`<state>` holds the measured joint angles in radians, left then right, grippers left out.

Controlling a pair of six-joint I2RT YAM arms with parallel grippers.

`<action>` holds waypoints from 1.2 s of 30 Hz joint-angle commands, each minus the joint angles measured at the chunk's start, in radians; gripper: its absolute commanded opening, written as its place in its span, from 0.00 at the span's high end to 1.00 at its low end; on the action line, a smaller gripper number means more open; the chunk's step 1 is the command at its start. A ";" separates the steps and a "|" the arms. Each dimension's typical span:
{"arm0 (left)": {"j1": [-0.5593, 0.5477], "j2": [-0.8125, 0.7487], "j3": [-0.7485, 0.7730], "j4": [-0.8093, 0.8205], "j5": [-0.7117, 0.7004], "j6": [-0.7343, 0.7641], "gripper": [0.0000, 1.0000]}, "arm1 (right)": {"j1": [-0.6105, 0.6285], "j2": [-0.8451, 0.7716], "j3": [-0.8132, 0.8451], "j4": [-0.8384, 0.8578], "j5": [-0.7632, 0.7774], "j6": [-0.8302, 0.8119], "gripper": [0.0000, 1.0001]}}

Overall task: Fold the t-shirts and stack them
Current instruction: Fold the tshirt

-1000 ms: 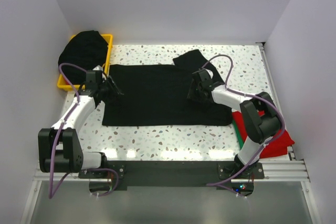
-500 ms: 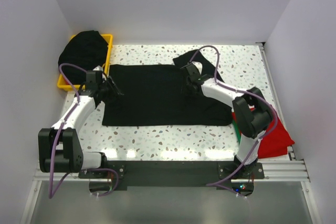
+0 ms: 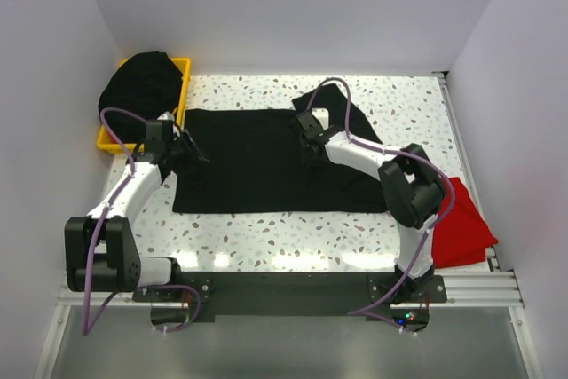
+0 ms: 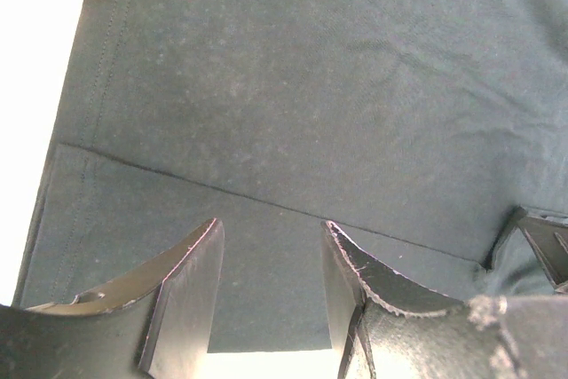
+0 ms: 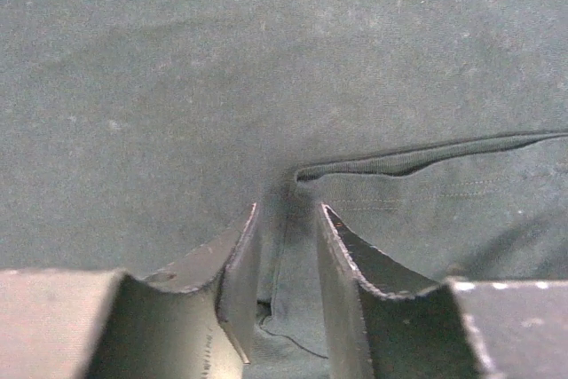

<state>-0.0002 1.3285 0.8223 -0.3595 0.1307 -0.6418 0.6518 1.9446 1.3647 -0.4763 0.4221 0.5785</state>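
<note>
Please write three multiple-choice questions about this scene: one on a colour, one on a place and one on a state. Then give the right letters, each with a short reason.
1. What colour is the bin?
A) blue B) yellow C) green

2. Where on the table is the red t-shirt?
A) far left corner B) middle C) near right corner

3. How is the left gripper?
A) shut on the red t-shirt B) open over the black t-shirt C) shut on the bin's rim

Answers: 1 B, its rim is plainly yellow. 2 C, the red cloth lies at the right edge on the near side. 3 B, the left wrist view shows the fingers apart above black cloth.
</note>
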 commanded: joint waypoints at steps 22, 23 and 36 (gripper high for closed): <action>0.009 -0.012 -0.015 0.037 0.010 0.019 0.48 | 0.011 0.036 0.048 0.001 0.093 -0.003 0.99; 0.008 -0.014 -0.018 0.039 0.012 0.019 0.48 | 0.014 0.025 0.044 0.005 0.099 -0.005 1.00; 0.009 -0.012 -0.025 0.045 0.017 0.014 0.48 | 0.068 -0.052 -0.019 0.100 0.113 -0.039 1.00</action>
<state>-0.0002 1.3285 0.8036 -0.3546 0.1310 -0.6422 0.6994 1.9423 1.3533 -0.4404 0.4885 0.5545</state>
